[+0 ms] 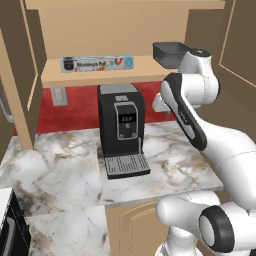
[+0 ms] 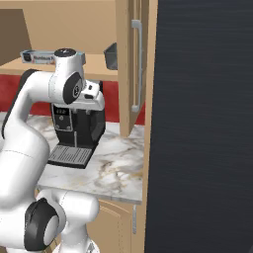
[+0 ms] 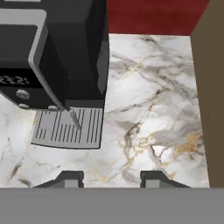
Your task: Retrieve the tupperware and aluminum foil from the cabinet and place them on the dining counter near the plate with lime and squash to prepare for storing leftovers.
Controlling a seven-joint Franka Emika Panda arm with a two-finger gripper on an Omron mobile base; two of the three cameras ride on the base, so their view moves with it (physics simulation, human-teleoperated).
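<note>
The cabinet [image 1: 142, 71] stands open above the counter. On its shelf lies the aluminum foil [image 1: 97, 63] [image 2: 38, 57], a long white and blue carton, at the left. The dark grey tupperware [image 1: 170, 54] [image 2: 111, 57] sits at the shelf's right end. My gripper [image 3: 111, 179] [image 2: 94, 99] hangs below the shelf, to the right of the coffee machine, pointing down at the marbled slab. Its fingers are apart and hold nothing. The dining counter and the plate are out of view.
A black coffee machine [image 1: 120, 127] [image 3: 52, 57] stands on the marbled counter [image 1: 175, 150] under the shelf. A tan cupboard side with a silver handle [image 2: 134, 64] and a tall dark panel [image 2: 202, 123] close in on the right. An open cabinet door [image 1: 17, 85] hangs at the left.
</note>
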